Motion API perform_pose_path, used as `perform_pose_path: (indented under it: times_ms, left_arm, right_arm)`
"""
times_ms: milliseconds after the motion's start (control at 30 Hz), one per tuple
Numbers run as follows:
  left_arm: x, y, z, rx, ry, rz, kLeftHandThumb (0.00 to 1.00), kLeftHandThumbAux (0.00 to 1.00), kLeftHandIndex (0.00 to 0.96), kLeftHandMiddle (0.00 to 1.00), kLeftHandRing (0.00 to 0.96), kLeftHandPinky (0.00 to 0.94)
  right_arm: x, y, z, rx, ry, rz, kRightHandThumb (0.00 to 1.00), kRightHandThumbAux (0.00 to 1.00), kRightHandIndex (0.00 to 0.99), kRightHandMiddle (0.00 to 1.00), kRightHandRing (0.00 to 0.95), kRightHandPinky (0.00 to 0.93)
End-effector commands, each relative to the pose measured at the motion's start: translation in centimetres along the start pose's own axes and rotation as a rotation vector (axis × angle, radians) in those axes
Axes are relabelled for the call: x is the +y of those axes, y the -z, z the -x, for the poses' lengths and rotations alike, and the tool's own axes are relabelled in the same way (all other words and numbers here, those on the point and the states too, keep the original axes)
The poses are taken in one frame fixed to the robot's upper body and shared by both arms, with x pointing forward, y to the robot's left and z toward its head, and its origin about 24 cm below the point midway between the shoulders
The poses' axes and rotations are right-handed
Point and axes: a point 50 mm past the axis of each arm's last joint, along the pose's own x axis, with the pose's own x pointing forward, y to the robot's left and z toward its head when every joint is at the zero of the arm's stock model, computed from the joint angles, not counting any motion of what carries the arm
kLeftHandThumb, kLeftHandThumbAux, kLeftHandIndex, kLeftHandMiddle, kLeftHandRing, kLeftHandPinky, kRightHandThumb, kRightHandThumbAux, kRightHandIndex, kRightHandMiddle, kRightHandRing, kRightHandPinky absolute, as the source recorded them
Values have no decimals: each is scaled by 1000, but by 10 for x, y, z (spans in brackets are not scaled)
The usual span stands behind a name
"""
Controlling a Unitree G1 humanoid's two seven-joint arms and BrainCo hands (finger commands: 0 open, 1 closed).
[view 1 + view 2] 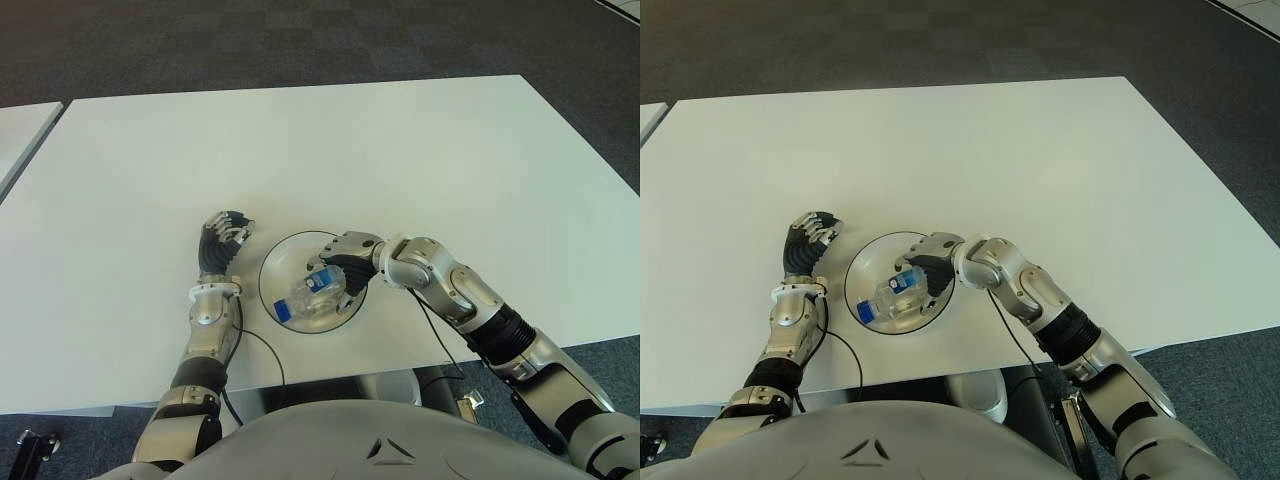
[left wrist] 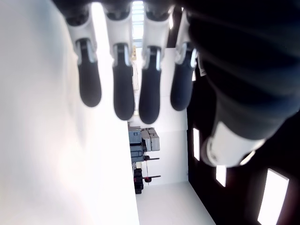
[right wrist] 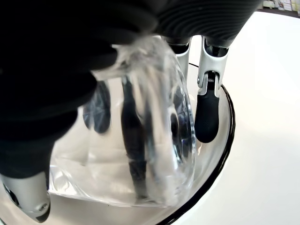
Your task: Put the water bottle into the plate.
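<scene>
Near the front edge of the wide white table (image 1: 400, 150), a round white plate with a thin dark rim (image 1: 270, 266) sits just left of centre. Clear plastic water bottle with a blue cap and blue label (image 1: 305, 297) lies on its side inside the plate, cap end toward the near left. Right hand (image 1: 340, 268) reaches in from the right, over the plate; its dark fingers (image 3: 207, 115) open around the bottle's body, fingertips down at the plate's floor. Bottle is being let go, and appears to touch the plate. Left hand (image 1: 222, 240) shows just left of the plate, apart from it, fingers (image 2: 123, 84) loosely curled and holding nothing.
</scene>
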Motion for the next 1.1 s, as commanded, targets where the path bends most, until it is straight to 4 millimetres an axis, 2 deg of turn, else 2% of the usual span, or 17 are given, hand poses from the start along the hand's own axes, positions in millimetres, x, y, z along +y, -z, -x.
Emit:
perform_pose_path:
  times_ms: [33, 100, 167, 267, 467, 767, 1100]
  left_arm:
    - [4, 34, 26, 192, 3, -12, 699, 716, 428, 466, 447, 447]
    - [3, 34, 26, 190, 3, -10, 699, 715, 428, 467, 448, 447]
    - [3, 33, 26, 187, 3, -8, 699, 715, 428, 468, 446, 441]
    - [2, 32, 26, 180, 2, -12, 700, 716, 427, 468, 445, 443]
    - [-2, 26, 27, 151, 7, -42, 702, 718, 426, 467, 450, 443]
    - [-4, 19, 29, 151, 21, -66, 704, 720, 426, 468, 462, 454]
    - [-5, 18, 29, 162, 28, -70, 703, 721, 426, 483, 473, 441]
  right_arm:
    - [2, 0, 0, -75, 30, -5, 337, 596, 4, 6, 8, 26]
    - [3, 0, 1, -99, 64, -19, 296, 591, 2, 3, 4, 13]
    - [3, 0, 1, -121, 95, -34, 205, 572, 0, 1, 1, 5]
    - [3, 1, 1, -140, 126, -48, 143, 548, 0, 0, 0, 1]
    - [5, 0, 2, -175, 213, -84, 75, 474, 0, 0, 0, 0]
    - [8, 0, 1, -209, 320, -137, 63, 357, 0, 0, 0, 0]
    - [6, -1, 3, -242, 437, -100, 71, 309, 0, 0, 0, 0]
